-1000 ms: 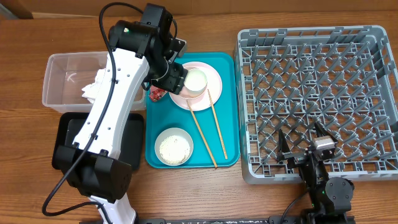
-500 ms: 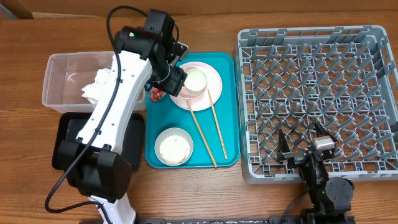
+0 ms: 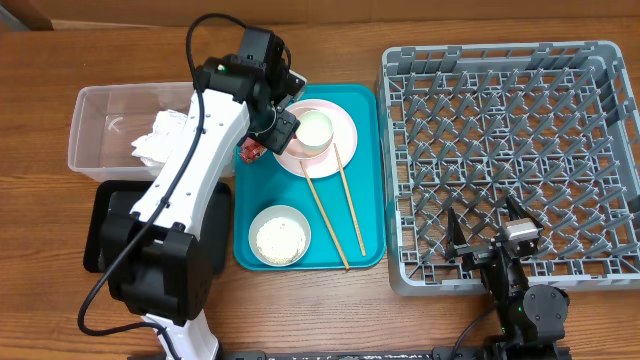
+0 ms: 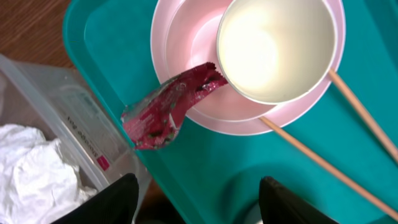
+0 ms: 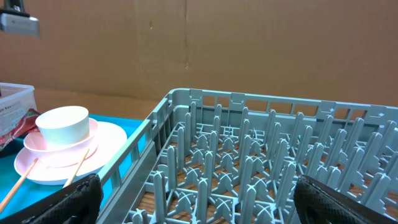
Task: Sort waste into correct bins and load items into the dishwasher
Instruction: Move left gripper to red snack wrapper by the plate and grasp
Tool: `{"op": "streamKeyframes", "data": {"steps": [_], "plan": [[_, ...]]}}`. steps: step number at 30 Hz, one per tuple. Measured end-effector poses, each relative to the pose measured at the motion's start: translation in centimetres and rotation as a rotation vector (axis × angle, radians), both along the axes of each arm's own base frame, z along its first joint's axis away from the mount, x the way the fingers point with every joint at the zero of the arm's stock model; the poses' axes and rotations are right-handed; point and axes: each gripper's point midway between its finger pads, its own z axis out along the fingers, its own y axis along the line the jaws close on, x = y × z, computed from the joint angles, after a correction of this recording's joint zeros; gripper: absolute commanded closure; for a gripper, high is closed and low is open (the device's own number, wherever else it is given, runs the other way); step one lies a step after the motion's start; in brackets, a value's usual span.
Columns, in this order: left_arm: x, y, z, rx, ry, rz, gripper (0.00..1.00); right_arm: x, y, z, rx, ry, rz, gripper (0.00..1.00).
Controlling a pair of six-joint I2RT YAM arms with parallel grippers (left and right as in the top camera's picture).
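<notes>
The crinkled red wrapper [image 4: 168, 109] lies on the teal tray's left edge, touching the pale pink plate [image 4: 186, 37]. The small white cup [image 4: 273, 46] stands on that plate. My left gripper [image 4: 199, 202] is open and empty above the wrapper [image 3: 250, 152]. White tissue [image 3: 160, 135] lies in the clear tub [image 3: 100, 110]. The black tray [image 3: 110, 230] is in front of the tub. A round bowl of rice [image 3: 280, 236] and two chopsticks [image 3: 348, 198] lie on the teal tray. My right gripper [image 5: 208, 205] is open over the front edge of the grey dish rack [image 3: 510, 150].
The teal tray [image 3: 365, 110] sits between the bins and the rack. The left arm's white links reach over the black tray and the tub's right end. A brown cardboard wall stands behind the table in the right wrist view.
My left arm has shifted slightly to the right, over the teal tray's left edge. The right arm has not moved.
</notes>
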Motion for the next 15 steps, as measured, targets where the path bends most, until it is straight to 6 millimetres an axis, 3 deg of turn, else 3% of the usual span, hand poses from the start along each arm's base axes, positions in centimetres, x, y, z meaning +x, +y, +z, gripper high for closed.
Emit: {"op": "streamKeyframes", "data": {"steps": [7,15], "plan": [[0.3,1.2,-4.3,0.081,-0.019,-0.031,0.33,0.0,0.0,0.0,0.0,-0.001,0.0,0.0],[1.6,1.2,-4.7,0.1,-0.08,-0.056,0.34,0.0,0.0,0.0,0.0,0.0,0.0,0.0]]}}
